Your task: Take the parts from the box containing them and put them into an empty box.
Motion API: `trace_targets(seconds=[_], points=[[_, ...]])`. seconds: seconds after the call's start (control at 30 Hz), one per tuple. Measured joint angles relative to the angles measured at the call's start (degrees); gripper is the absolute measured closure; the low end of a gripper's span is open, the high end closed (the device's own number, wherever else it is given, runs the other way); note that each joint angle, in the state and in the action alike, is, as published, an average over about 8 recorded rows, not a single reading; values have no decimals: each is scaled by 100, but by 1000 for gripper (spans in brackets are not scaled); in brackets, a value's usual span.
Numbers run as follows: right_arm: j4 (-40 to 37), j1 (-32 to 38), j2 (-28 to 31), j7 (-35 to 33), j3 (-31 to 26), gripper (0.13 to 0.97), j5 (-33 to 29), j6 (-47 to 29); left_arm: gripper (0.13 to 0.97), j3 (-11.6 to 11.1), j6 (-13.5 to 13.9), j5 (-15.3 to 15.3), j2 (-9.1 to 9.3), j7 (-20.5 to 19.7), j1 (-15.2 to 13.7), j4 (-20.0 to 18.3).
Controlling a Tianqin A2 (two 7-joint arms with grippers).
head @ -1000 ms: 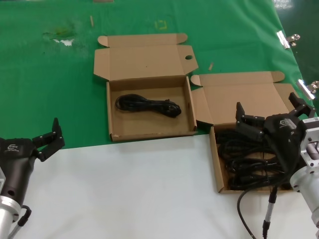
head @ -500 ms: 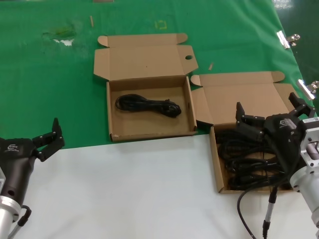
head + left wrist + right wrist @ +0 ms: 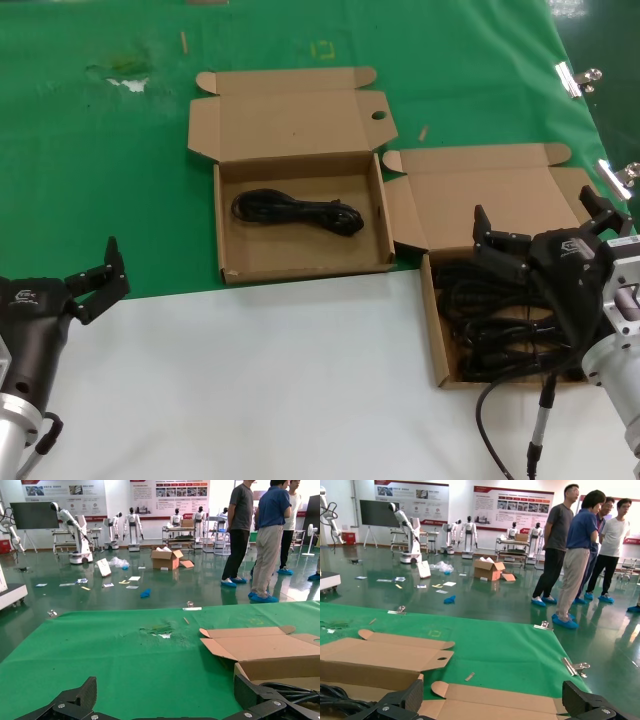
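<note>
The right-hand cardboard box (image 3: 429, 310) holds a pile of black cords (image 3: 490, 322). My right gripper (image 3: 537, 222) hangs open just above that pile, nothing between its fingers; in the right wrist view it (image 3: 495, 701) faces that box's open lid (image 3: 500, 705). The centre box (image 3: 300, 266) holds one coiled cord (image 3: 297, 212). My left gripper (image 3: 100, 272) waits open at the near left, over the edge of the green cloth. In the left wrist view the left gripper (image 3: 167, 702) points past the centre box (image 3: 270, 666), apart from it.
Green cloth (image 3: 100, 150) covers the far half of the table and bare white surface (image 3: 280, 380) the near half. Metal clips (image 3: 575, 78) grip the cloth's right edge. A small wooden scrap (image 3: 424, 132) lies behind the boxes. People (image 3: 570, 555) stand beyond the table.
</note>
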Motion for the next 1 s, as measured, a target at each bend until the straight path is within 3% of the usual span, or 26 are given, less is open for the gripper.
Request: trace_targets(seconds=[1.0], points=[[0, 0, 0, 0, 0, 129, 0, 0, 132, 0, 0, 0, 0, 0, 0, 0]])
